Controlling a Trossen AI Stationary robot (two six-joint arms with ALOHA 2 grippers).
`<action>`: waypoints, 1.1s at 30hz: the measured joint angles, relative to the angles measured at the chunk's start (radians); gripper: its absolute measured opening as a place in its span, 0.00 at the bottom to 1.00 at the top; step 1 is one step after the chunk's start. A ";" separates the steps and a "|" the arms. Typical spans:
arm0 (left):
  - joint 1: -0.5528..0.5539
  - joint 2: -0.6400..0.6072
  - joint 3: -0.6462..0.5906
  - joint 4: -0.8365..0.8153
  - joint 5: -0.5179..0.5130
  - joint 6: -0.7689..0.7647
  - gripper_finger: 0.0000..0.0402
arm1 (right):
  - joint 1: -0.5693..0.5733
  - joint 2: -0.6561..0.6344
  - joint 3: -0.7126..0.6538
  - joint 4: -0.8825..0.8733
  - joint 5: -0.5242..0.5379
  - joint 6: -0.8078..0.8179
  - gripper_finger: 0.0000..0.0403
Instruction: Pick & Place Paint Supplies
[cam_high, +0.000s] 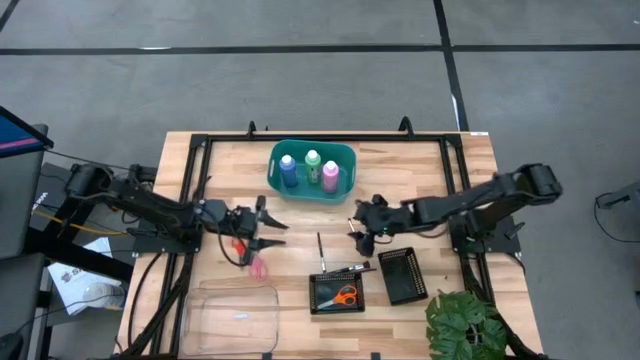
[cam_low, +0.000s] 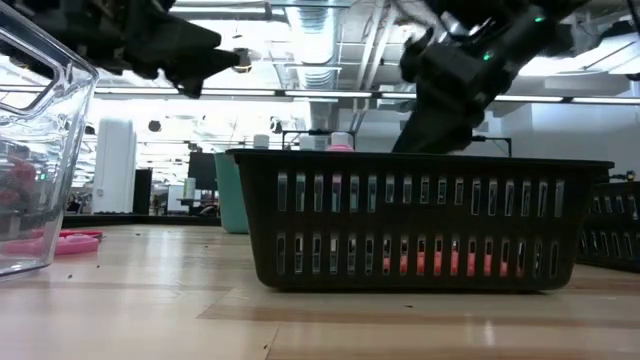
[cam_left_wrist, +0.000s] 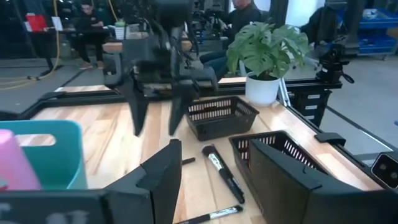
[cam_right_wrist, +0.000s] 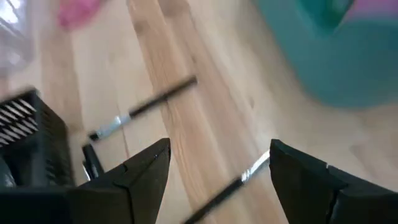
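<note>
Right gripper (cam_right_wrist: 214, 165) gapes open, seemingly empty, above a brush (cam_right_wrist: 144, 108); left gripper (cam_high: 268, 231) likewise open.

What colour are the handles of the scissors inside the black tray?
Orange scissors in the tray; the high view shows it best.

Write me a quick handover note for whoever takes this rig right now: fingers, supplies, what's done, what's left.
Left gripper: open, empty, above the table beside the pink scissors.
Right gripper: open, empty, over a loose brush.
Three bottles stand in the teal basket.
Orange scissors lie in a black mesh tray; the second tray and the clear bin look empty.
Left: brushes and pink scissors, all on the table.
</note>
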 joint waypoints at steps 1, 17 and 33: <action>0.007 -0.015 -0.015 0.004 0.000 0.000 0.45 | -0.004 0.025 0.017 -0.025 -0.011 0.014 0.63; 0.091 -0.120 -0.117 0.009 0.001 0.000 0.45 | -0.070 0.186 0.086 -0.163 -0.081 0.191 0.63; 0.113 -0.120 -0.116 0.012 0.001 0.003 0.44 | -0.057 0.324 0.094 -0.147 -0.031 0.224 0.51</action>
